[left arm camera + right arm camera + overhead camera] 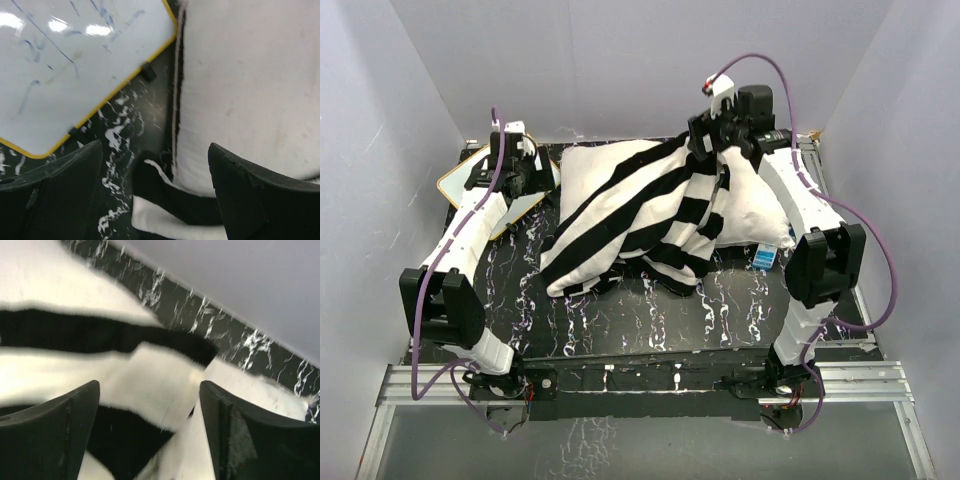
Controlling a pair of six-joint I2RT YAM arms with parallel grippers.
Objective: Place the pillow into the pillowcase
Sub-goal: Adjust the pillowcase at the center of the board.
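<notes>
The plain white pillow (752, 205) lies at the back middle of the table. The black-and-white striped pillowcase (640, 215) is draped over it and bunches up toward my right gripper (705, 145) at the pillow's far edge. In the right wrist view that gripper (150, 385) is open, its jaws wide apart over striped cloth (75, 335). My left gripper (533, 180) is open at the pillow's left edge. In the left wrist view (155, 150) the pillow's side (250, 90) and a striped corner of the pillowcase (170, 200) lie between the jaws.
A small yellow-framed whiteboard (460, 182) lies at the back left, right beside the left gripper, and also shows in the left wrist view (75, 60). A small blue-and-white box (767, 258) sits by the pillow's near right corner. Grey walls enclose the table.
</notes>
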